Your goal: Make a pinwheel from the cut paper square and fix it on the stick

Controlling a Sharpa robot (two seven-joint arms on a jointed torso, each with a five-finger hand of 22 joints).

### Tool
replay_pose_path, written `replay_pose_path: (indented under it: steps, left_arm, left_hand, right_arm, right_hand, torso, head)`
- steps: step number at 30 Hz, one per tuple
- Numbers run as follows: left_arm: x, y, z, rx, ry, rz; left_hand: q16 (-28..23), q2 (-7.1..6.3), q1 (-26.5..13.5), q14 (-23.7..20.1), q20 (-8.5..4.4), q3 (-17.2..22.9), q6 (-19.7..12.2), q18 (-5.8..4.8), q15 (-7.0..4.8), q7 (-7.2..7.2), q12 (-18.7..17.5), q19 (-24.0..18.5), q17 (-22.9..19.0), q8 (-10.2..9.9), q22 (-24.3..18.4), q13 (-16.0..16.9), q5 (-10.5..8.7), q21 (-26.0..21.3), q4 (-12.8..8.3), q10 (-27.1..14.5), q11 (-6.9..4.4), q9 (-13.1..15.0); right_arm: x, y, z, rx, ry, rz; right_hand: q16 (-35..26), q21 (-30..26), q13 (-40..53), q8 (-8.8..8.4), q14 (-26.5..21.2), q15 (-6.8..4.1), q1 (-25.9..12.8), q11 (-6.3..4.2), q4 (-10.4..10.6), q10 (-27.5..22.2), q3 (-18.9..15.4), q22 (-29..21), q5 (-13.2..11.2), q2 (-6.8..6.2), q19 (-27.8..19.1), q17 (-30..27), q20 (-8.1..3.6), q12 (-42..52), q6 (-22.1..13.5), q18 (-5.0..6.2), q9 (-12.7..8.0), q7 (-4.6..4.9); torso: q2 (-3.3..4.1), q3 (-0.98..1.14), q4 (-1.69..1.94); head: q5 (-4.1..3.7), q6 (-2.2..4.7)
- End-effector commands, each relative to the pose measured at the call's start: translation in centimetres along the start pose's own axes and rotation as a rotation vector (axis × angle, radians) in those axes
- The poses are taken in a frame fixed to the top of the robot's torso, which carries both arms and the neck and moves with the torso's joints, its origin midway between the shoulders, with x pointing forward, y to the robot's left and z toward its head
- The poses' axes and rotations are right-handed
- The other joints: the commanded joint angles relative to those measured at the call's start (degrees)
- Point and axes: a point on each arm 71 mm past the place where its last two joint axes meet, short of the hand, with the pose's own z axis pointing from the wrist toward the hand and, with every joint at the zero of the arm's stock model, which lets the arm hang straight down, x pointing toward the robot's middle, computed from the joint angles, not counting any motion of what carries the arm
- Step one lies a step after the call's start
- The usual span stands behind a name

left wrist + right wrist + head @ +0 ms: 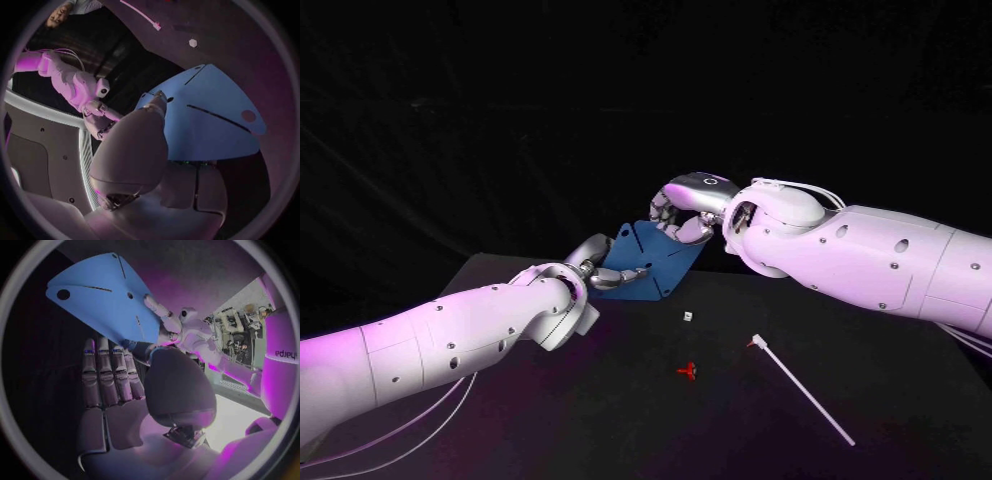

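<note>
Two grips on one sheet, raised clear of the worktop (632,420) near its far edge, presumably so the cut flaps hang free for folding.

Left robot hand (599,262): fingers closed on the lower corner of the blue paper square (649,262).

Right robot hand (687,208): thumb and fingers pinch the upper corner.

Lying unused mid-worktop: small white piece (688,316), red pin (687,370). White stick (802,388) lies slantwise toward the right edge.

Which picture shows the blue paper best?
The left wrist view: the blue paper looks large there, with its cuts and a hole plain. The right wrist view shows it smaller, slits visible. The head view shows it small and partly covered.
</note>
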Motion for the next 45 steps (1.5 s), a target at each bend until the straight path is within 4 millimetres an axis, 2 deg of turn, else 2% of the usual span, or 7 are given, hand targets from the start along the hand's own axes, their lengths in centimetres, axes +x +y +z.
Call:
replay_pose_path:
  steps: [1, 4, 10, 20, 29, 36, 45]
  left_arm:
    - [0.3, -0.14, 0.07, -0.007, 0.035, -0.02]
    - [0.31, -0.09, 0.05, -0.01, 0.041, -0.029]
    - [0.18, 0.11, -0.07, -0.021, 0.051, -0.051]
    - [0.07, 0.44, -0.13, -0.044, 0.066, -0.06]
    - [0.06, 0.5, -0.08, -0.048, 0.063, -0.084]
    - [-0.11, 0.59, -0.03, -0.055, 0.039, -0.122]
    - [-0.53, 0.72, -0.08, -0.057, -0.002, -0.165]
  left_hand:
    - [0.11, 0.68, 0.03, 0.53, -0.03, 0.6, 0.64, 0.66, 0.05, -0.03, -0.22, 0.54, 0.04, -0.23, -0.09, -0.1, -0.24, -0.33, -0.04, 0.53, -0.05, -0.11]
    - [0.03, 2.31, 0.23, 0.96, -0.19, 1.96, 1.56, 0.68, -0.17, -0.42, -0.25, 1.03, 0.03, -0.18, -0.1, -0.1, -0.23, -0.59, -0.03, 1.12, -0.36, -0.13]
    - [-0.26, 3.51, 0.85, 1.36, -0.43, 3.91, 2.82, 0.67, -0.44, -0.91, -0.31, 1.55, -0.03, 0.01, -0.13, -0.14, -0.23, -1.15, -0.25, 2.08, -0.88, -0.05]
    - [-1.03, 1.14, 0.95, 1.26, -0.23, 4.88, 2.29, 0.52, 0.06, -0.62, -0.56, 1.81, -0.24, -0.87, -0.16, -0.25, -0.25, -2.13, -0.42, 1.52, -0.07, -0.36]
    - [-1.98, -1.65, -3.45, 0.93, 0.25, 2.17, 1.05, 0.5, 0.61, 0.47, -0.53, 1.81, -0.55, -2.56, -0.14, -0.21, -0.26, -3.33, 0.1, -0.35, 0.64, -1.1]
    - [-2.54, -0.24, -8.16, 1.17, 0.34, -0.31, 1.1, 0.53, 0.69, 0.7, -0.46, 2.16, -0.74, -3.41, -0.1, -0.16, -0.27, -4.01, 0.21, -0.65, 0.76, -1.5]
    - [-2.99, 1.01, -7.62, 1.13, 0.35, -0.59, 0.5, 0.52, 0.76, 0.79, -0.49, 2.71, -0.93, -4.23, -0.05, -0.2, -0.26, -4.09, -0.1, -1.42, 0.92, -1.83]
  right_arm:
    - [-0.02, 0.14, 0.05, -0.009, -0.004, -0.013]
    - [0.02, 0.07, 0.07, -0.008, -0.001, -0.02]
    - [0.09, -0.21, 0.09, 0.001, 0.006, -0.032]
    - [0.02, -0.47, 0.12, 0.008, -0.005, -0.045]
    - [0.08, -0.41, 0.1, 0.003, 0.003, -0.045]
    - [0.19, -0.15, 0.14, -0.006, 0.011, -0.043]
    - [0.44, -0.13, 0.17, -0.006, 0.018, -0.044]
  right_hand:
    - [0.04, 0.03, -0.03, 0.19, 0.08, 0.19, -0.15, 0.18, -0.25, 0.31, 0.11, -0.06, -0.2, 0.16, 0.27, 0.08, -0.03, -0.35, 0.3, 0.77, 1.82, 0.01]
    - [-0.01, -0.02, -0.04, 0.19, 0.02, 0.2, -0.15, 0.2, -0.32, 0.27, 0.17, -0.09, -0.2, 0.16, 0.25, 0.12, -0.02, -0.4, 0.23, 0.75, 1.89, 0.05]
    - [-0.06, -0.06, -0.06, 0.19, -0.03, 0.21, -0.16, 0.22, -0.37, 0.25, 0.21, -0.11, -0.2, 0.15, 0.23, 0.15, -0.01, -0.42, 0.18, 0.74, 1.95, 0.09]
    - [-0.11, -0.11, -0.07, 0.2, -0.08, 0.21, -0.15, 0.23, -0.43, 0.23, 0.28, -0.13, -0.2, 0.17, 0.21, 0.18, 0.0, -0.44, 0.13, 0.72, 2.02, 0.12]
    - [-0.13, -0.13, -0.08, 0.21, -0.1, 0.2, -0.14, 0.24, -0.46, 0.22, 0.3, -0.14, -0.2, 0.17, 0.2, 0.2, 0.01, -0.45, 0.11, 0.71, 2.05, 0.13]
    - [-0.16, -0.17, -0.09, 0.21, -0.14, 0.18, -0.16, 0.26, -0.5, 0.2, 0.33, -0.15, -0.2, 0.17, 0.18, 0.22, 0.04, -0.46, 0.07, 0.69, 2.1, 0.15]
    - [-0.16, -0.17, -0.09, 0.21, -0.14, 0.18, -0.16, 0.26, -0.5, 0.2, 0.33, -0.15, -0.2, 0.17, 0.18, 0.22, 0.04, -0.46, 0.07, 0.69, 2.1, 0.15]
  torso:
    - [0.01, -0.03, 0.04]
    - [0.02, -0.03, 0.06]
    - [0.0, -0.03, 0.05]
    - [0.03, -0.01, 0.04]
    - [0.02, -0.03, 0.01]
    - [0.01, 0.0, 0.03]
    - [0.07, 0.0, 0.08]
  head:
    - [0.01, -0.12]
    - [0.05, -0.2]
    - [-0.05, -0.23]
    - [-0.1, -0.26]
    - [-0.08, -0.32]
    - [-0.04, -0.33]
    - [0.03, -0.46]
